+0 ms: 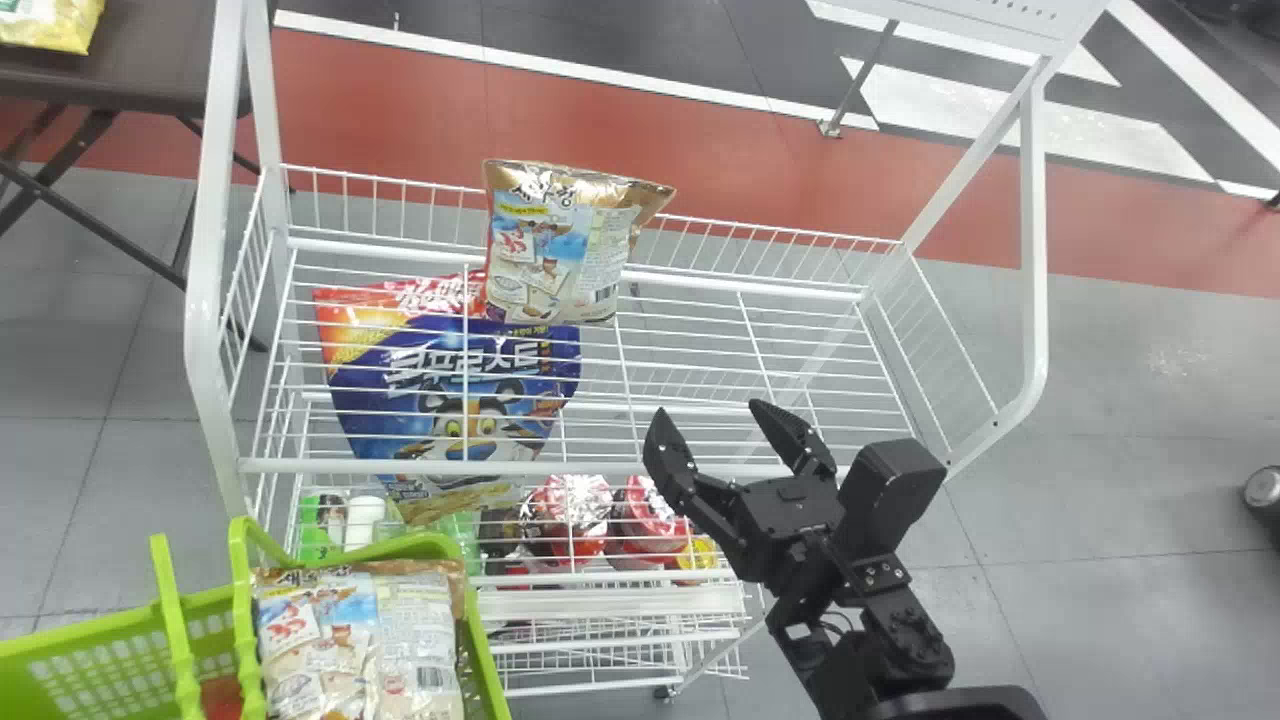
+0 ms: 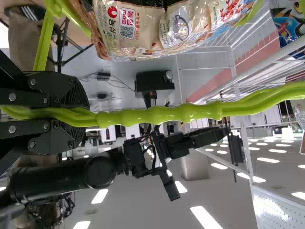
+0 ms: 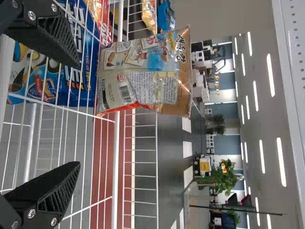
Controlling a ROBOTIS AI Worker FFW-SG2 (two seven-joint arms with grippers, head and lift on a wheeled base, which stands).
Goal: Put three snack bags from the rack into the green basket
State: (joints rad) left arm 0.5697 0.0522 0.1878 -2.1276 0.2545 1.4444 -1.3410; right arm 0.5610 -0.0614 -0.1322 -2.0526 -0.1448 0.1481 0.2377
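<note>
Beyond end effector, roughly, snack bag

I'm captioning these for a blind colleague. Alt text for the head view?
The robot's open right tool is over the front of a white wire rack, with a snack bag standing at the back. At lower left, a green basket holds at least one similar bag. A blue bag shows beneath the top shelf's wires.

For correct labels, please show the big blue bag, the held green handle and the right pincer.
Big blue bag (image 1: 500,425), head view: printed front.
Green handle (image 2: 162,115), left wrist view: its middle.
Right pincer (image 1: 707,407), head view: between fingertips.
</note>
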